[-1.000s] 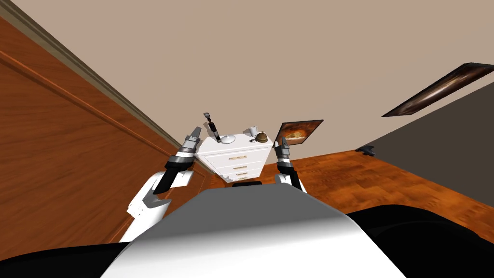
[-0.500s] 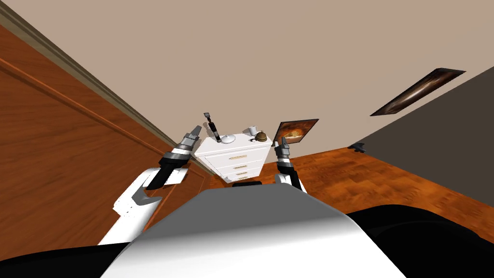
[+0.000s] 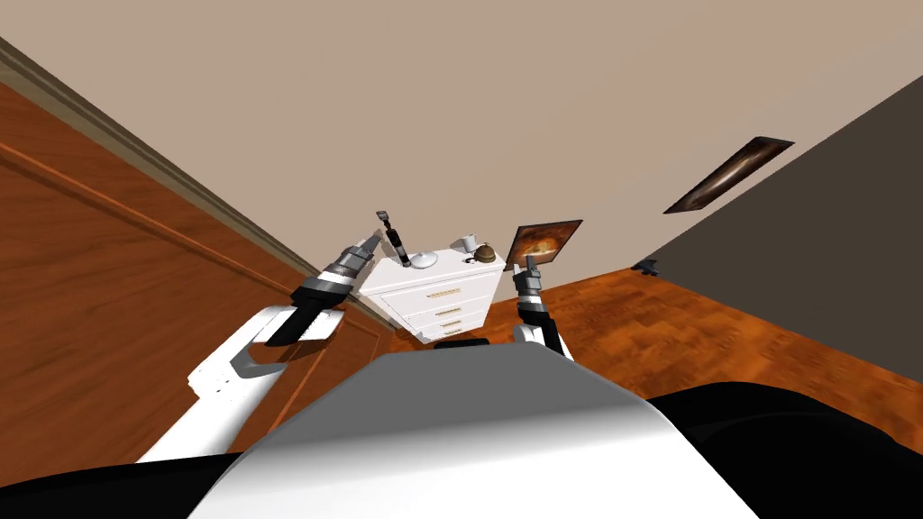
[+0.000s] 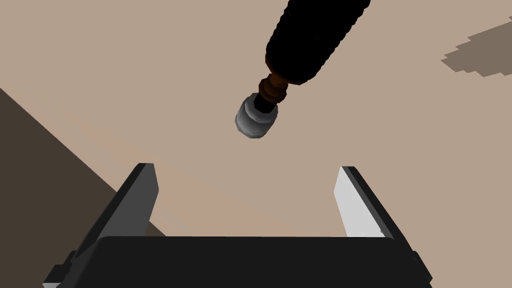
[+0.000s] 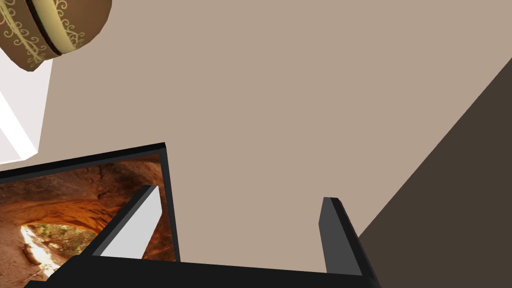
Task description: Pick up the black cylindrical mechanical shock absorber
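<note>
White dresser is standing against a beige wall. Black shock absorber is standing on its top, left end, beside a white dish. Left end effector is hovering near the absorber's grey end, fingers wide apart, not touching. Right end effector is hanging wide open by the dresser's right side.

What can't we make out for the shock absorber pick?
- Left wrist view: black cylindrical shock absorber runs off the top edge; full length unseen.
- Head view: too small to judge the gap between the open left gripper and the absorber, or how it sits on the white dresser.
- Right wrist view: brown patterned round object cut by the corner, beyond the open right gripper.
</note>
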Robot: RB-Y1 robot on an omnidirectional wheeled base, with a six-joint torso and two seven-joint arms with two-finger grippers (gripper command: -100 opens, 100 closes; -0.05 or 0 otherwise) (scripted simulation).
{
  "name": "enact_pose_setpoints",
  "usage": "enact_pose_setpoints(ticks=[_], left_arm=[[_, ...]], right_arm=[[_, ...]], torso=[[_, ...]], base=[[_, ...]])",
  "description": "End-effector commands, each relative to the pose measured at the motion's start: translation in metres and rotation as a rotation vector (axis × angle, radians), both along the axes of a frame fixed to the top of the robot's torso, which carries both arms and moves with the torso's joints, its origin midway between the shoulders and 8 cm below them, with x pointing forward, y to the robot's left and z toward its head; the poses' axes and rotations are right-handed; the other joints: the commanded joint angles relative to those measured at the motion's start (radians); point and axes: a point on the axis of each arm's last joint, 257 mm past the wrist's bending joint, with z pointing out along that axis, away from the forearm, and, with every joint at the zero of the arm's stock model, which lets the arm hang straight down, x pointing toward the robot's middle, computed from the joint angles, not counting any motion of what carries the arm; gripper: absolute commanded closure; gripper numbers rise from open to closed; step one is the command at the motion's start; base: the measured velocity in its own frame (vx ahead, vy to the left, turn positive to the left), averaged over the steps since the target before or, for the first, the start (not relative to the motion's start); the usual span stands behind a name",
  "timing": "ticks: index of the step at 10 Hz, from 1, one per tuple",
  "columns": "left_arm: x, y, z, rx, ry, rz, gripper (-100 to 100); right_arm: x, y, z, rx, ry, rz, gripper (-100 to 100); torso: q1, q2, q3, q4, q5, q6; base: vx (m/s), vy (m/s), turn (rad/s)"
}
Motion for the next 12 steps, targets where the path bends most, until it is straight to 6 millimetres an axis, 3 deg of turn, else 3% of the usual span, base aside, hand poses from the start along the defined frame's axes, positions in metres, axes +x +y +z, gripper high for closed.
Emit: enact_pose_setpoints(ticks=[1,12], left_arm=[[0.006,0.002,-0.004,0.049,0.021,0.008,-100],[0.038,0.023,-0.051,0.353,0.192,0.059,-100]], right_arm=[[0.000,0.000,0.000,0.000,0.000,0.000,0],[0.000,0.000,0.000,0.000,0.000,0.000,0]], torso=[[0.000,0.000,0.000,0.000,0.000,0.000],[0.001,0.000,0.000,0.000,0.000,0.000]], base=[[-0.014,0.038,-0.114],[-0.016,0.041,-0.148]])
